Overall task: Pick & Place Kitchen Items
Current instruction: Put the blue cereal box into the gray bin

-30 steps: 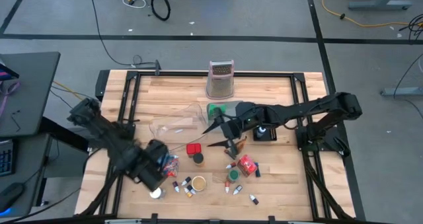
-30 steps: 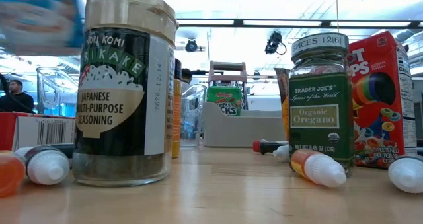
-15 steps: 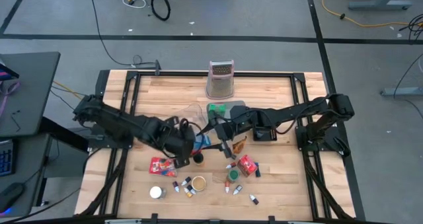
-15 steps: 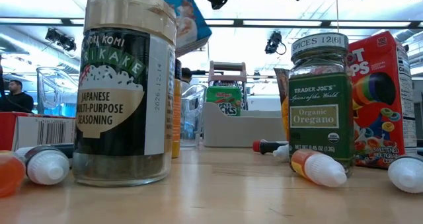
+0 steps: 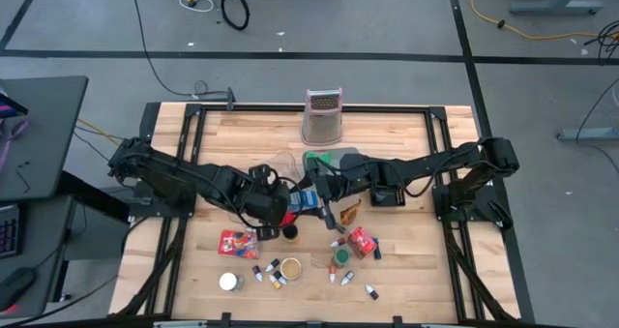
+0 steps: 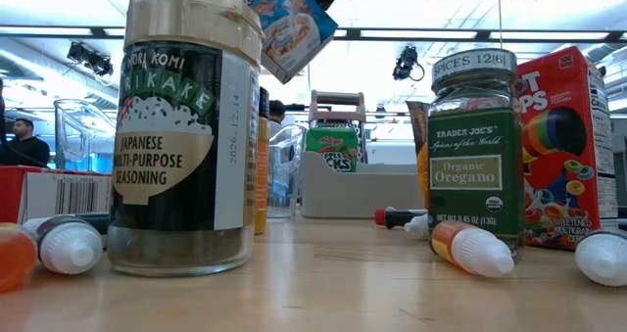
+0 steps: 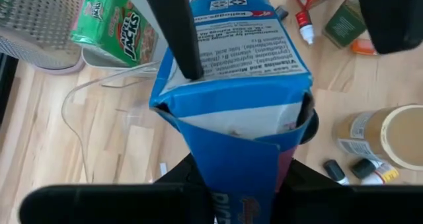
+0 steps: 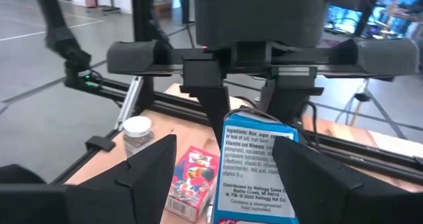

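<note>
Both arms met over mid-desk [image 5: 232, 134], where my left gripper [image 5: 286, 201] clamped the blue cereal box [image 5: 306, 200] aloft. My right gripper [image 8: 223, 163] flanked it, jaws apart; I judged closing squarely before release wisest.

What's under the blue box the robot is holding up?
Under the blue cereal box held in the left gripper lie the wooden table and a clear tray. Whatever sits directly beneath is covered by the box and arms.
</note>
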Motion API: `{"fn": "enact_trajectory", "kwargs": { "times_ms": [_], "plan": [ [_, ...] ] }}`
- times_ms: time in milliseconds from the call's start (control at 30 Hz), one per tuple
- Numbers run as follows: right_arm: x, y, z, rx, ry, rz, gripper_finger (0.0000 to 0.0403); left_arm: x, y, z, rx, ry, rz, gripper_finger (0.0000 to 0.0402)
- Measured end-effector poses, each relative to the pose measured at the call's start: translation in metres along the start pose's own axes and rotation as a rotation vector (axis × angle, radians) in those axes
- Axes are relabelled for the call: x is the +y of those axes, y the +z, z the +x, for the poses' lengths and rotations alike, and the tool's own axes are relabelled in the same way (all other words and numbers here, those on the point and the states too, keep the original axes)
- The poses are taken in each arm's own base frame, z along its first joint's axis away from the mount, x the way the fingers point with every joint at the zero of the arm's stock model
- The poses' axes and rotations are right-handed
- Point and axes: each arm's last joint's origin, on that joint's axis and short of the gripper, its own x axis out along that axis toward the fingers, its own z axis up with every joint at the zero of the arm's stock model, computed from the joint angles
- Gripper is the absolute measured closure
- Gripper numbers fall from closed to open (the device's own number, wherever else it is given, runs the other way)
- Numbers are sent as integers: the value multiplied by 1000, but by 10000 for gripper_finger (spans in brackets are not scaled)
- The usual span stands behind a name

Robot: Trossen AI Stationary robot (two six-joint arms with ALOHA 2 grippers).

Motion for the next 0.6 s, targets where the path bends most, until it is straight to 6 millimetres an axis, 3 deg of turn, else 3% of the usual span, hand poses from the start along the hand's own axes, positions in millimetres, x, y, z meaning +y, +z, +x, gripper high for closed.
{"fn": "enact_trajectory", "kwargs": {
  "times_ms": [600],
  "plan": [
    [-4,4,0,-34,-136,-60,90,-2,9,-1,-94,-7,55,329]
  ]
}}
